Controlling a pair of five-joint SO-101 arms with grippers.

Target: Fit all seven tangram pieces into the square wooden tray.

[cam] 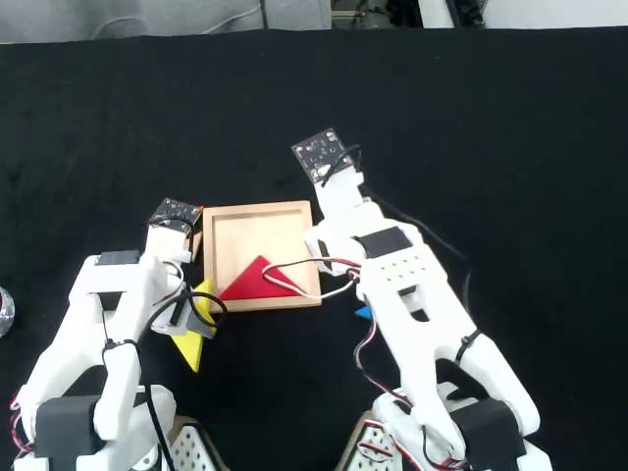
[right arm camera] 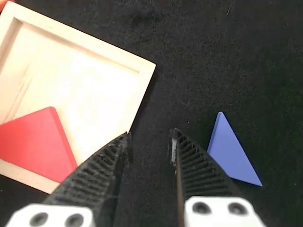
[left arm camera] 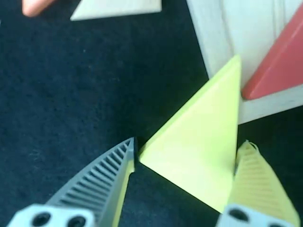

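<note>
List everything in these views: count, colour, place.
wooden tray: 1, pale wood, mid-table
red triangle: 1, red, inside tray at its near edge
yellow triangle: 1, yellow, at tray's near-left corner
blue triangle: 1, blue, on cloth right of tray
pale triangle: 1, cream, on cloth left of tray
orange piece: 1, orange, beside pale triangle
table: 1, black cloth
left gripper: 1, grey and yellowish, open around yellow triangle
right gripper: 1, black, open, between tray and blue triangle
</note>
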